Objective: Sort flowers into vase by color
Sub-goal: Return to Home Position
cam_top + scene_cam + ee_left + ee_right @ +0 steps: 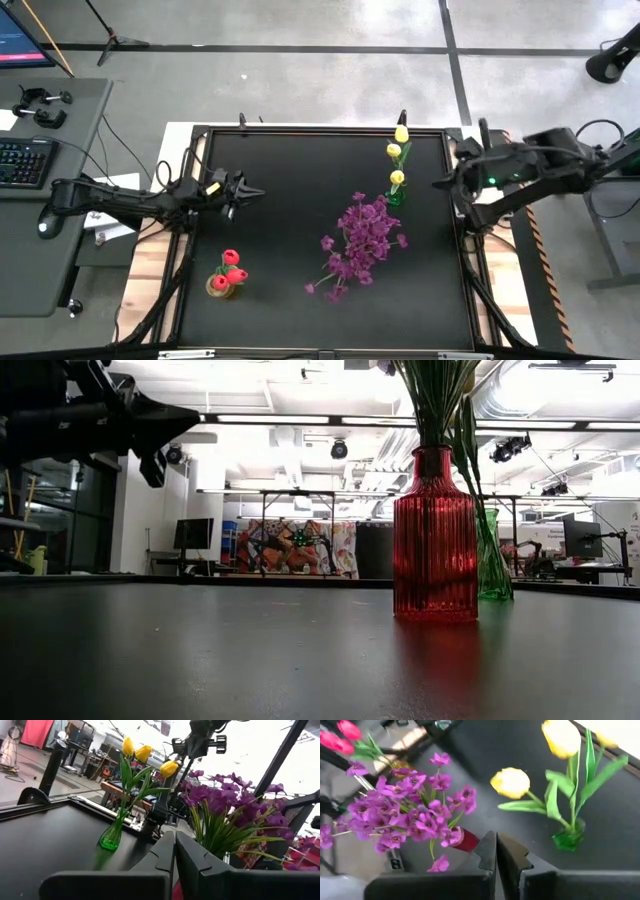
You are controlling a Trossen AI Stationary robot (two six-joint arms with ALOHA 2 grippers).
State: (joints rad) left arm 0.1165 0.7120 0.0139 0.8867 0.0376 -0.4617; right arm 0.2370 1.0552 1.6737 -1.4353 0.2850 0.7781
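The purple sprays (360,240) stand in the red vase (434,535) at the middle of the table (290,160). The yellow tulips (397,160) are in the green vase (111,839) toward its right edge, and the red tulips (231,268) are in the yellow vase (218,285) toward the left. The left gripper (255,191) and the right gripper (440,183) are both empty with fingers pressed together. The right one is near the yellow tulips, so a careless pull-back could clip those stems and tip the slim vase.
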